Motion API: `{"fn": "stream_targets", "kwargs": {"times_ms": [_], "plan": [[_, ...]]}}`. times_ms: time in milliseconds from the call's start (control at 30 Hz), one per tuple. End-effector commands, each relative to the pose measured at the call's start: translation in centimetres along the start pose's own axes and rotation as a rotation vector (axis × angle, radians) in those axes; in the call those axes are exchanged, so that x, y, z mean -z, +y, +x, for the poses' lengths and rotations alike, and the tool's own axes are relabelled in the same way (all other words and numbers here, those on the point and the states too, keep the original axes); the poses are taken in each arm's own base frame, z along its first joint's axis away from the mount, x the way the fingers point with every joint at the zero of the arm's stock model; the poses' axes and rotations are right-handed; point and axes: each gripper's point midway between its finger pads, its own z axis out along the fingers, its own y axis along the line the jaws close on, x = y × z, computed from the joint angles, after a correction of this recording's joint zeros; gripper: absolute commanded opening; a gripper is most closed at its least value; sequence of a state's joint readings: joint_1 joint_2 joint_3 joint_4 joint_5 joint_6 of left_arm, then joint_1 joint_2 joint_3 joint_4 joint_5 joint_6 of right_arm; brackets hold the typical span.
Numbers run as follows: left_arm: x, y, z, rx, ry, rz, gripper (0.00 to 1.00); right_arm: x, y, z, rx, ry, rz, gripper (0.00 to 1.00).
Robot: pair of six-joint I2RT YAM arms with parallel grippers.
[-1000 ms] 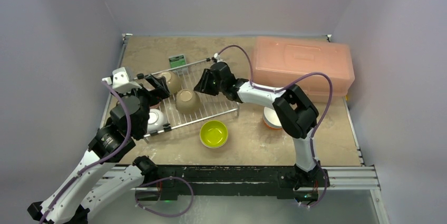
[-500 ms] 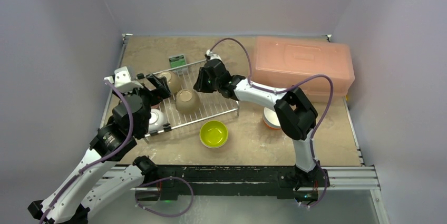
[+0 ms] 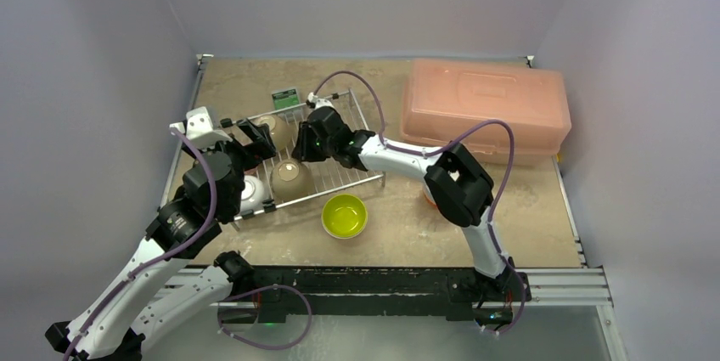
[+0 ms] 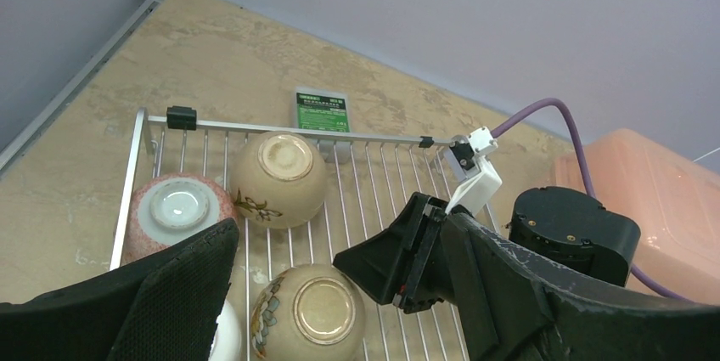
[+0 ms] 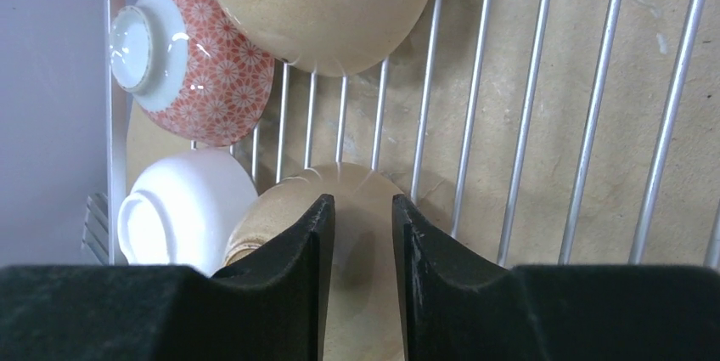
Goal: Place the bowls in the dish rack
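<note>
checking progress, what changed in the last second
The right gripper swung left and nearer across the rack. The beige bowl under it slid nearer, toward the white bowl. Its jaws stand narrowly apart over that beige bowl. The left gripper, open, the green bowl and the pink box stayed put.

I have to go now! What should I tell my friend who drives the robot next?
The left gripper has its jaws wide open and empty, over the dish rack's left end.
The right gripper has narrow jaws at the near beige bowl; grip unclear.
Done: that bowl, the far beige bowl, patterned bowl and white bowl are in the rack.
Left: the lime-green bowl on the table, and the orange bowl behind the right arm.
</note>
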State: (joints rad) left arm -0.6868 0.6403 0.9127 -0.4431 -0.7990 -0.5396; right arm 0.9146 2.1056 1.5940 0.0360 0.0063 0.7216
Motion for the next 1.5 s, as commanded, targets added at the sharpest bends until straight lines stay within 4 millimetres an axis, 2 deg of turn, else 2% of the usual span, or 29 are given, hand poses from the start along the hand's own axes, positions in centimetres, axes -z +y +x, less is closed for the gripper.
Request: {"fn": "stream_targets", "kwargs": {"times_ms": [0,100,200,300,333,400,500,567,633,733,900,1100,1467], "plan": [[0.2,-0.2,-1.5,0.038,-0.03,-0.002,0.89,1.4,2.0,-3.3,0.016,-0.077,-0.031,0.37],[0.3,-0.2,-1.5,0.037,-0.029,-0.002,0.89,3.1,1.6,-4.9,0.036,-0.141,0.016,0.44],[0.3,-0.2,-1.5,0.037,-0.029,-0.003,0.89,4.9,0.7,-5.6,0.064,-0.175,0.065,0.49],[0.3,-0.2,-1.5,0.041,-0.03,-0.002,0.89,6.5,-0.3,-4.7,0.146,-0.144,0.1,0.51],[0.3,-0.2,-1.5,0.041,-0.029,-0.002,0.89,7.0,-0.3,-4.0,0.188,-0.12,0.1,0.51],[0.3,-0.2,-1.5,0.042,-0.029,-0.001,0.89,7.7,0.0,-2.4,0.288,-0.058,0.097,0.61],[0.2,-0.2,-1.5,0.046,-0.033,-0.004,0.89,8.4,0.9,0.9,0.424,0.053,0.038,0.7],[0.2,0.1,-1.8,0.045,-0.042,-0.024,0.9,8.7,1.0,2.6,0.462,0.087,0.027,0.72],[0.3,0.8,-2.0,0.04,-0.048,-0.062,0.91,8.7,1.2,3.5,0.47,0.098,0.008,0.73],[0.6,1.7,-2.9,0.039,-0.064,-0.111,0.93,8.2,1.9,4.3,0.47,0.11,-0.039,0.73],[1.1,2.2,-3.8,0.043,-0.083,-0.124,0.93,6.2,3.3,5.1,0.491,0.116,-0.092,0.7],[1.3,2.2,-4.1,0.041,-0.088,-0.112,0.93,3.4,3.3,4.2,0.483,0.058,-0.066,0.63],[0.8,1.8,-3.3,0.023,-0.071,-0.103,0.93,1.2,4.9,2.2,0.451,-0.054,-0.091,0.55]]}}
